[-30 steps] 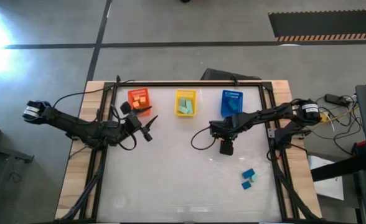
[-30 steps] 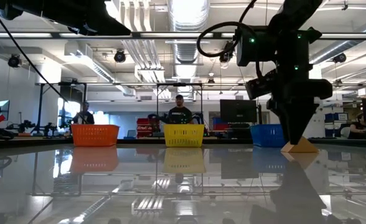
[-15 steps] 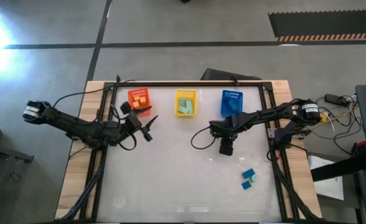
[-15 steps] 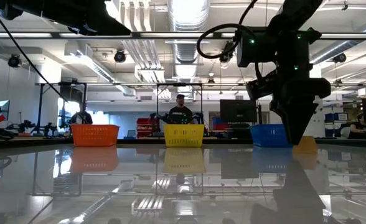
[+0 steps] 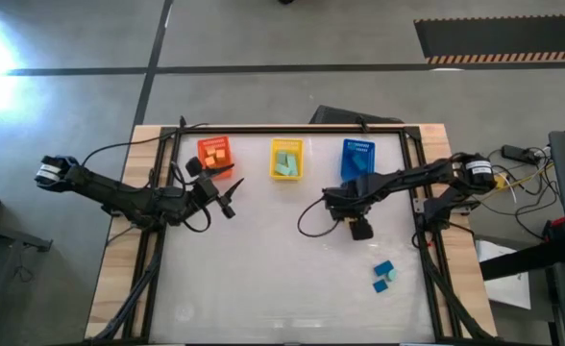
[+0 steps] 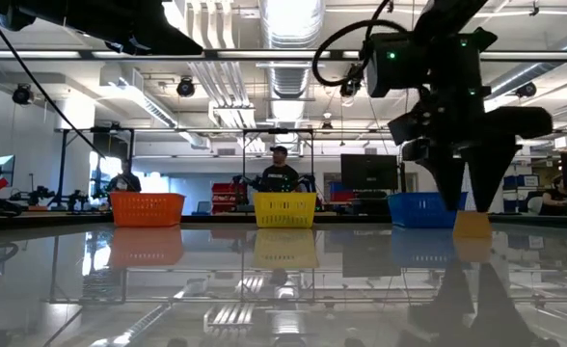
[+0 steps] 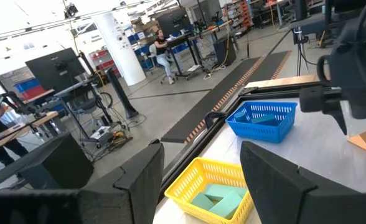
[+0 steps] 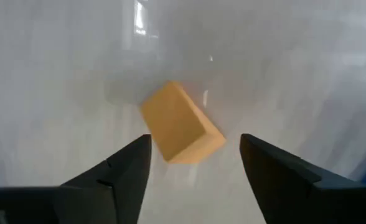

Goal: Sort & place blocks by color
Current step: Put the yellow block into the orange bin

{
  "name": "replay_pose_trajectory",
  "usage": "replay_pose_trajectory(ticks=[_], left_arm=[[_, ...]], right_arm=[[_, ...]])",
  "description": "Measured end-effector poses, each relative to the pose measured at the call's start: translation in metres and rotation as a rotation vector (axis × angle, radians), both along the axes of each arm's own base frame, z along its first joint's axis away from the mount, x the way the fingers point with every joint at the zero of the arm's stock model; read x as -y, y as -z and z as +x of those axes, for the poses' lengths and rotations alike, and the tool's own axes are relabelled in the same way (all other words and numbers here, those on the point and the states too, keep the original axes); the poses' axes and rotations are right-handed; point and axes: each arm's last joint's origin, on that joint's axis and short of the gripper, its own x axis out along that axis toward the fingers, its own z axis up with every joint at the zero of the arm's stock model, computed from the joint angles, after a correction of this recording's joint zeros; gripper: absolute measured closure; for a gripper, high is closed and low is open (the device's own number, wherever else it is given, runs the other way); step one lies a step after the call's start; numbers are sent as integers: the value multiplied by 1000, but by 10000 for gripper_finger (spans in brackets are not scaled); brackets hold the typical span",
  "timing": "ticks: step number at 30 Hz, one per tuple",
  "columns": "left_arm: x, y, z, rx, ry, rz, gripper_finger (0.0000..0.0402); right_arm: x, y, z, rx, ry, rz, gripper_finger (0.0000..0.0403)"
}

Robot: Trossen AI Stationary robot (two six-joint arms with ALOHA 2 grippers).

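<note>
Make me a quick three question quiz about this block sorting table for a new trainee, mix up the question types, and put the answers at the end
1. True or false: the right gripper is shut on the orange block.
2. Which bin holds pale teal-green blocks? A) orange bin B) yellow bin C) blue bin
3. Fill in: the loose blocks at the table's near right are blue and ____.

Key
1. False: its jaws are open, with the block on the table between the fingers.
2. B, the yellow bin.
3. Teal-green.
</note>
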Motion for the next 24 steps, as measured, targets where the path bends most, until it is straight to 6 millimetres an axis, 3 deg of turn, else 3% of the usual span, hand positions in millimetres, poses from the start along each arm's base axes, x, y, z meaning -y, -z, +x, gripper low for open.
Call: replay_pose_trajectory(ticks=[4,12,24], left_arm=[[0,0,0,-1,0,1,206],[0,0,0,-1,0,1,206],[0,0,0,-2,0,1,206]], right_arm=[[-2,4,1,-8,-142,-1,148],[-3,24,1,-76,-184,8,161],[-3,28,7,-46,-120,4,282]])
